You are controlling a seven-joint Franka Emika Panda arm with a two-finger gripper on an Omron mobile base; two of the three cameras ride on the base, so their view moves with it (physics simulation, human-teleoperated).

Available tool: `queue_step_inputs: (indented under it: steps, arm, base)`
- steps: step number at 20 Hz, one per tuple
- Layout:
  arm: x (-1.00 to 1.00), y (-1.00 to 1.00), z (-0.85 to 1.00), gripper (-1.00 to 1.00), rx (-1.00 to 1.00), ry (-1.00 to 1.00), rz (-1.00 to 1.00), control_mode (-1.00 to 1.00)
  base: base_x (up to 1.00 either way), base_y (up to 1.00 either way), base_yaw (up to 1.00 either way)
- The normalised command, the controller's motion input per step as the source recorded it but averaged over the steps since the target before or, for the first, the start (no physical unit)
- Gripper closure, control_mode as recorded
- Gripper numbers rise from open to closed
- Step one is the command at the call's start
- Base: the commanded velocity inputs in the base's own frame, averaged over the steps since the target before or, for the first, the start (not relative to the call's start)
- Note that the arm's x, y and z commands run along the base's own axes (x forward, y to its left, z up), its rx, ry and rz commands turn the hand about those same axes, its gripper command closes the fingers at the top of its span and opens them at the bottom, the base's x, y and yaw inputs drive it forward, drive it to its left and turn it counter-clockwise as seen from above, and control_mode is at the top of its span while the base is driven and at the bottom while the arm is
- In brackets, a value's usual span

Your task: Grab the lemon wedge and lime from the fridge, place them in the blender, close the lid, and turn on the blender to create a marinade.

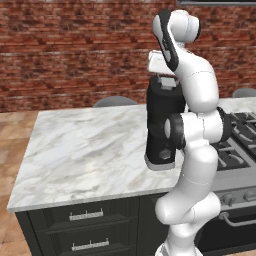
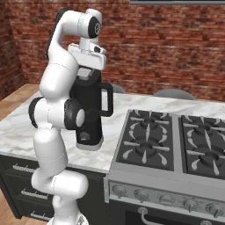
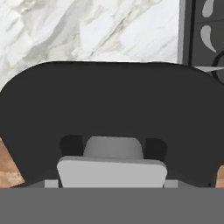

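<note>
Blender (image 1: 162, 127) stood upright on the marble counter (image 1: 85, 150), near the counter's front edge and just beside the gas stove (image 2: 176, 145). Its black base sat on a grey foot, and its side handle (image 2: 107, 100) pointed toward the stove. The lid (image 3: 109, 109), a black square with rounded corners and a small grey square (image 3: 113, 147) in its centre, lay flat on top of the jar. The gripper (image 3: 113, 151) hung directly above the blender, pointing down at the lid. Its two dark fingertips (image 3: 71, 145) were apart, one on each side of the grey square, and nothing was between them except this square. Whether the tips touched the lid, I could not tell. Behind the counter a red brick wall (image 1: 75, 50) was visible.
</note>
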Motion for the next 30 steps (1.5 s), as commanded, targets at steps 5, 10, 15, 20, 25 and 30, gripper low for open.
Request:
queue_step_inputs:
  steps: [5, 10, 15, 20, 25, 30]
  arm:
    - [0.02, 0.03, -0.02, 1.00, 0.00, 0.04, 0.00, -1.00]
    - [0.00, 0.03, -0.28, 1.00, 0.00, 0.17, 0.00, -1.00]
    - [0.01, 0.04, -0.07, 1.00, 0.00, 0.14, 0.02, -1.00]
    - [0.14, 0.03, 0.07, 1.00, 0.00, 0.09, 0.02, -1.00]
    - [0.00, 0.00, 0.00, 1.00, 0.00, 0.00, 0.03, -1.00]
    - [0.00, 0.00, 0.07, 1.00, 0.00, 0.09, 0.14, -1.00]
  base:
    - [0.00, 0.00, 0.00]
    - [0.00, 0.00, 0.00]
    - [0.00, 0.00, 0.00]
    - [0.00, 0.00, 0.00]
    - [0.00, 0.00, 0.00]
    - [0.00, 0.00, 0.00]
